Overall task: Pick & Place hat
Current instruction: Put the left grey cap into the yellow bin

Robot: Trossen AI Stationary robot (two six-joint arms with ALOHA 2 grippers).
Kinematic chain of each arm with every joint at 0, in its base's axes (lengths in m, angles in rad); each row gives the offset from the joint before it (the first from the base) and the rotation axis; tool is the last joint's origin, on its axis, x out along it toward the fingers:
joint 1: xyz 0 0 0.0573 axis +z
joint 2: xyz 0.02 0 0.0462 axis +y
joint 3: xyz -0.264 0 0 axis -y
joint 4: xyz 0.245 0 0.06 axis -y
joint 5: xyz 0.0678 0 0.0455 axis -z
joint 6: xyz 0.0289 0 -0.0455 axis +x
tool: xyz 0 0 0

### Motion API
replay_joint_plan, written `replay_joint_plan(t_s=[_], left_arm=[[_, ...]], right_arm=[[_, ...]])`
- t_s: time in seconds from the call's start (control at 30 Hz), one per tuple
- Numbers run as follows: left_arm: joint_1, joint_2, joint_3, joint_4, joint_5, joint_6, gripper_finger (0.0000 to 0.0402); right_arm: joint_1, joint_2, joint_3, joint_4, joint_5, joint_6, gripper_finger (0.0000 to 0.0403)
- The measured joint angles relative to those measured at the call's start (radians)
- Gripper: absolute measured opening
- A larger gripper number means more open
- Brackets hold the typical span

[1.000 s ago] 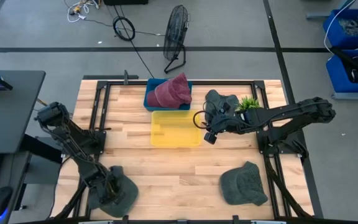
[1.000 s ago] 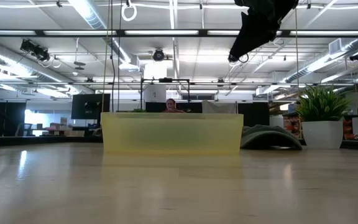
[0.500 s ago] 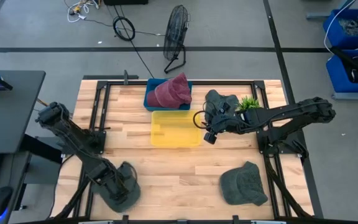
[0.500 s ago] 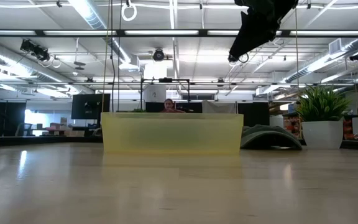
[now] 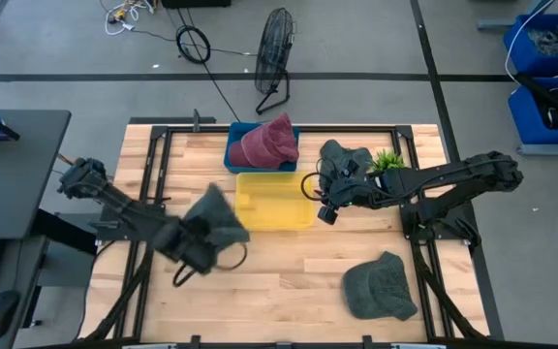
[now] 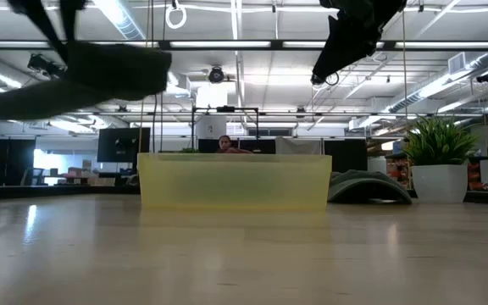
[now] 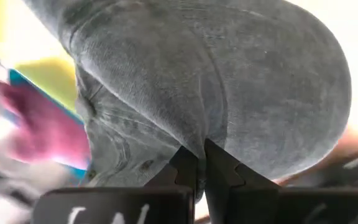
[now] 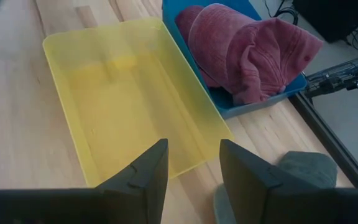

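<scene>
A grey hat (image 5: 219, 219) is in the air just left of the yellow bin (image 5: 246, 219), with my left gripper (image 5: 200, 240) shut on it. The low view shows this hat (image 6: 83, 78) high above the table top. In the left wrist view the hat (image 7: 241, 74) fills the picture beyond my left gripper (image 7: 196, 163). My right gripper (image 5: 325, 209) stands open over the yellow bin's right edge. In its wrist view the yellow bin (image 8: 79, 46) lies below my right gripper (image 8: 193, 163), with nothing between the fingers. My left gripper pinches a pucker of the hat's grey cloth (image 7: 194, 134) between its two fingers (image 7: 182, 163); which part of the hat this is I cannot tell. The hat is lifted clear of the table and spreads out tilted beyond the fingers.
A blue bin (image 5: 234, 155) with a red hat (image 5: 269, 142) stands behind the yellow bin. A second grey hat (image 5: 381, 286) lies at the near right. A dark green hat (image 5: 345, 155) and a small plant (image 5: 387, 159) sit at the far right.
The grey hat lay on the table at the near left corner under my left gripper. It is now lifted clear, and my left gripper has carried it up and toward the far right, up to the yellow bin's left side.
</scene>
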Motion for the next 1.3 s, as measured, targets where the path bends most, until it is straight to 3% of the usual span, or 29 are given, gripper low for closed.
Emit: replay_joint_plan(t_s=[0.17, 0.27, 0.43, 0.6, 0.77, 1.0, 1.3], left_arm=[[0.159, 0.000, -0.026, 0.090, -0.166, 0.290, 0.0012], [0.249, 0.000, -0.026, 0.198, -0.195, 0.466, 0.0012], [0.376, 0.018, -0.025, 0.481, -0.070, 0.778, 0.0011], [0.461, 0.085, -0.026, 0.617, -0.001, 0.992, 0.0010], [0.522, 0.173, -0.025, 0.668, 0.091, 1.039, 0.0010], [0.531, 0.272, -0.026, 0.631, 0.106, 1.035, 0.0019], [0.537, 0.313, -0.026, 0.637, 0.119, 0.857, 0.0028]], right_arm=[[0.000, 0.000, 0.000, 0.000, -0.001, 0.028, 0.0149], [0.000, 0.000, 0.000, 0.000, -0.001, 0.027, 0.0149], [0.000, 0.000, 0.000, 0.000, -0.001, 0.027, 0.0149], [0.000, 0.000, 0.000, -0.011, -0.001, 0.030, 0.0149], [0.000, 0.000, 0.001, -0.021, -0.002, 0.051, 0.0149], [0.000, 0.000, 0.001, -0.037, -0.001, 0.053, 0.0149], [0.000, 0.000, 0.001, -0.041, -0.001, 0.053, 0.0149]])
